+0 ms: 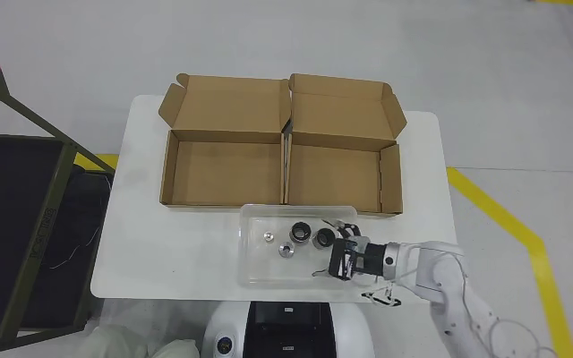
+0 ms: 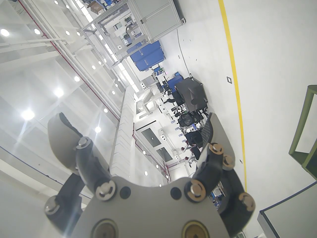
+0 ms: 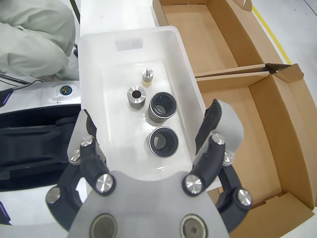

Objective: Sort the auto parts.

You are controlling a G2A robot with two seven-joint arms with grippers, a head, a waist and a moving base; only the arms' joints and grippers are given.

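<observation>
We see our right claw [image 3: 150, 110] spread wide, holding nothing, over the near end of a translucent white plastic tub [image 3: 128, 34] on the white desk [image 3: 111, 3]. Four parts stand upright in the tub. Closest to the claw is a nearer black-lined steel ring sleeve [image 3: 163, 141], and just past it a farther black-lined steel ring sleeve [image 3: 163, 110]. A grey metal cylinder with a dark centre hole [image 3: 136, 97] sits just beside the farther one. A small silver stud on a pale yellow base [image 3: 147, 76] stands farthest off. A first open brown cardboard box [image 3: 198, 25] and a second open brown cardboard box [image 3: 270, 130] touch each other along one long side of the tub.

Wht table [image 1: 143, 179], green frame [image 1: 45, 224] beside, yellow line [image 1: 498, 208].
</observation>
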